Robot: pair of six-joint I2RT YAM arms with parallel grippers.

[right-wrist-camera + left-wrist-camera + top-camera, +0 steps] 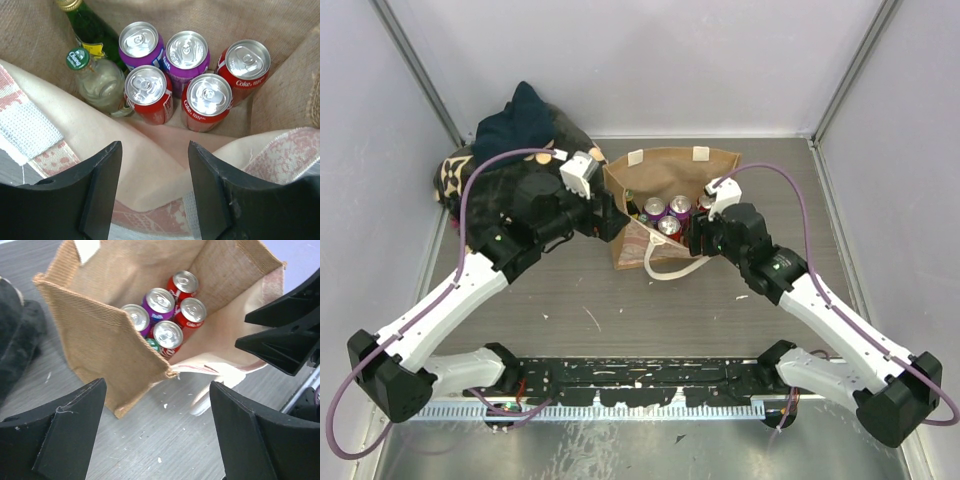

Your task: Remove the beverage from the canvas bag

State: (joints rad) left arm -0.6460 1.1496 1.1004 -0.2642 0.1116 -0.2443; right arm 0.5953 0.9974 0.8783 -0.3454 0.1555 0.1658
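Note:
The tan canvas bag (pixel 670 168) stands open at the table's middle back. Inside are purple cans (pixel 141 44) and red Coke cans (pixel 208 98), plus a green glass bottle (pixel 92 27) and a clear bottle with a green cap (pixel 100 82). My left gripper (pixel 608 215) is open and empty, raised beside the bag's left front corner (pixel 100 360), over bare table. My right gripper (pixel 698 238) is open and empty above the bag's sagging pinkish front panel (pixel 150 170), just short of the cans. The cans also show in the left wrist view (pixel 159 302).
A black bundle with tan flower marks (pixel 510 140) lies at the back left, behind my left arm. A cream loop handle (pixel 670 272) droops in front of the bag. White walls close the back and sides. A black rail (pixel 640 385) runs along the near edge.

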